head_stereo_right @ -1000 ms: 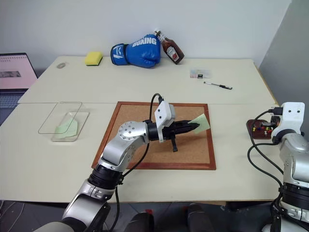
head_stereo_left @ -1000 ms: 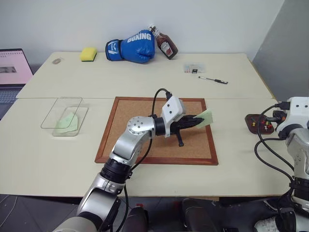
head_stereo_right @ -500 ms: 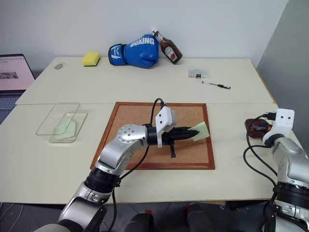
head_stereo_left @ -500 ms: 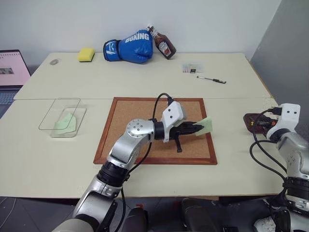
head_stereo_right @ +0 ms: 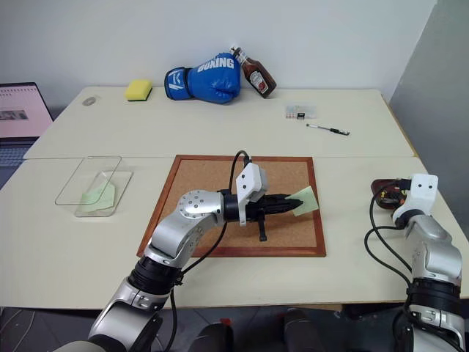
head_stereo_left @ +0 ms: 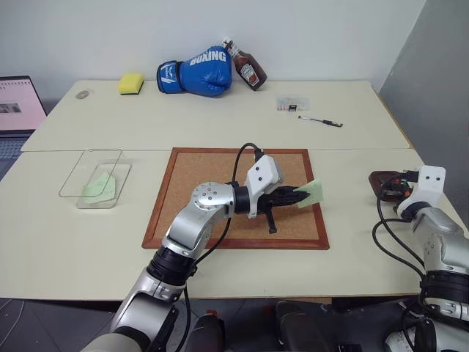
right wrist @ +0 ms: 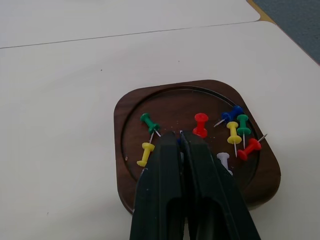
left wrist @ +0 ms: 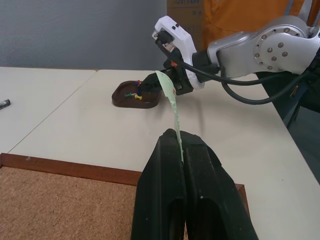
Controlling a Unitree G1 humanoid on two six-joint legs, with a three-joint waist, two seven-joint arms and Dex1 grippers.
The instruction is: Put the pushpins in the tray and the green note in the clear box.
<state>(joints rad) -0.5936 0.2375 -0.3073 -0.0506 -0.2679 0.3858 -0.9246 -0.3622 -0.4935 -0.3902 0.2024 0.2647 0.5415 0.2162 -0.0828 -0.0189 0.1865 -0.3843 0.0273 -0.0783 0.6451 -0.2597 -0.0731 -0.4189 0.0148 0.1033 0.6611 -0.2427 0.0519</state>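
My left gripper (head_stereo_left: pixel 299 196) is shut on the edge of the green note (head_stereo_left: pixel 313 192), a pale green slip held level over the right side of the corkboard. In the left wrist view the green note (left wrist: pixel 170 95) stands up from between the shut fingers (left wrist: pixel 165 165). At the table's right edge lies the tray (head_stereo_left: pixel 379 178), a small dark brown dish. My right gripper (right wrist: pixel 180 134) hangs shut just over the tray (right wrist: pixel 125 115). Several pushpins lie in it, among them a red pushpin (right wrist: pixel 200 121), a green one (right wrist: pixel 148 120) and a yellow one (right wrist: pixel 146 151). The clear box (head_stereo_left: pixel 124 180) sits at the left with a green slip (head_stereo_left: pixel 99 187) inside.
The wood-framed corkboard (head_stereo_left: pixel 212 183) fills the table's middle. Along the back edge are a blue boxing glove (head_stereo_left: pixel 196 70), a sauce bottle (head_stereo_left: pixel 248 67) and a yellow sponge (head_stereo_left: pixel 132 82). A pen (head_stereo_left: pixel 321 121) and a small packet (head_stereo_left: pixel 293 104) lie at the back right. A laptop (head_stereo_left: pixel 18 103) stands at the far left.
My right gripper has come down closer over the tray. The left gripper still holds the green note in about the same place. The camera has shifted a little.
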